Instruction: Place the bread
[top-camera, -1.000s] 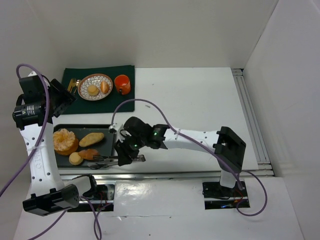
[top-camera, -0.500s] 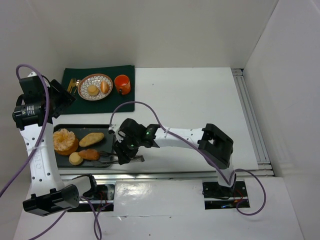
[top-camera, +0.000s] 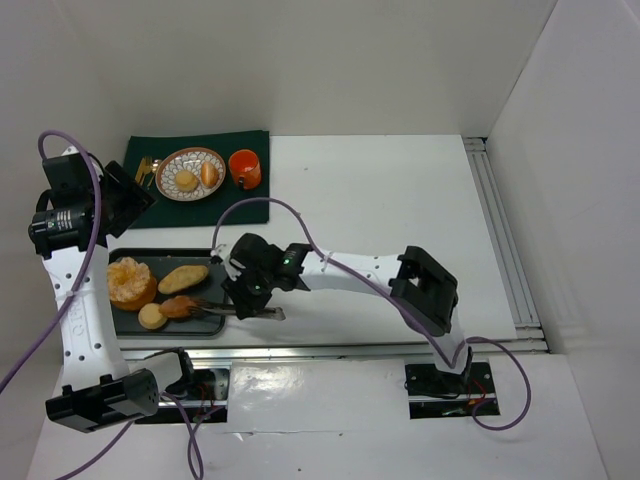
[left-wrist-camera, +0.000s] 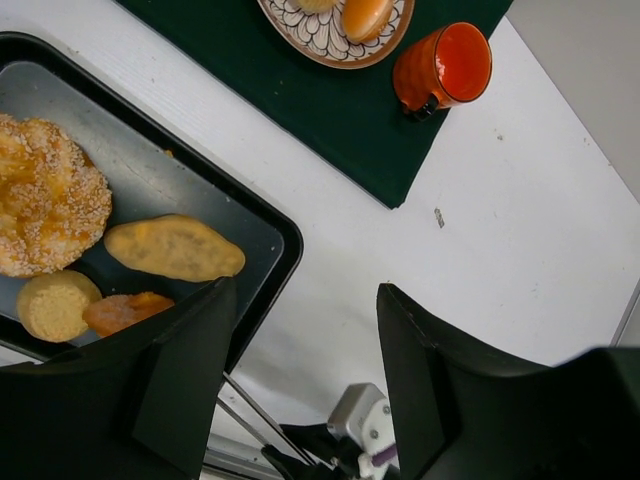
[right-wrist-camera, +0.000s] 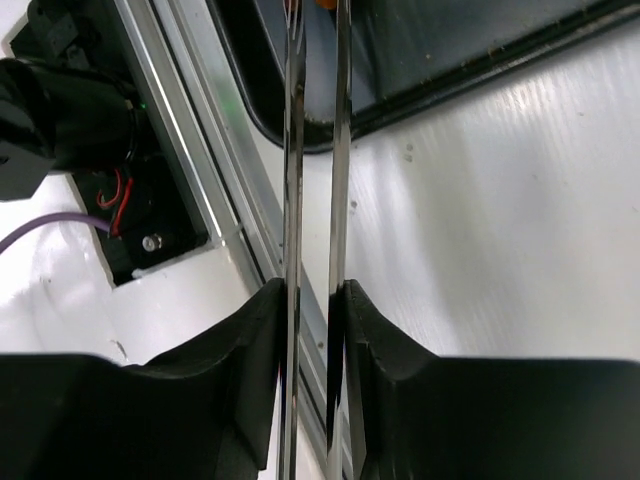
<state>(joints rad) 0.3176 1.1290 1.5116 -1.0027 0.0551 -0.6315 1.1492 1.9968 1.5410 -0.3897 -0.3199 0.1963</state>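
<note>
A black tray (top-camera: 215, 285) holds a big sesame bun (top-camera: 130, 282), an oval golden roll (top-camera: 183, 278), a small round tan roll (top-camera: 152, 316) and a reddish-brown roll (top-camera: 180, 306). My right gripper (top-camera: 250, 305) is shut on metal tongs (top-camera: 215, 308), whose tips reach the reddish-brown roll. I cannot tell whether they grip it. The right wrist view shows the two tong arms (right-wrist-camera: 293, 200) between my right gripper's (right-wrist-camera: 310, 340) jaws. My left gripper (top-camera: 125, 195) is open and empty, high above the tray; its wrist view (left-wrist-camera: 305, 380) shows the rolls (left-wrist-camera: 175, 247) below.
A patterned plate (top-camera: 170, 160) with two rolls (top-camera: 186, 180) and an orange cup (top-camera: 245, 168) sit on a dark green mat (top-camera: 250, 205) at the back left. A metal rail (right-wrist-camera: 190, 120) runs along the table's near edge by the tray.
My right arm has moved down with the tongs, and their tips still lie at the reddish-brown roll on the tray. The left arm has barely moved.
</note>
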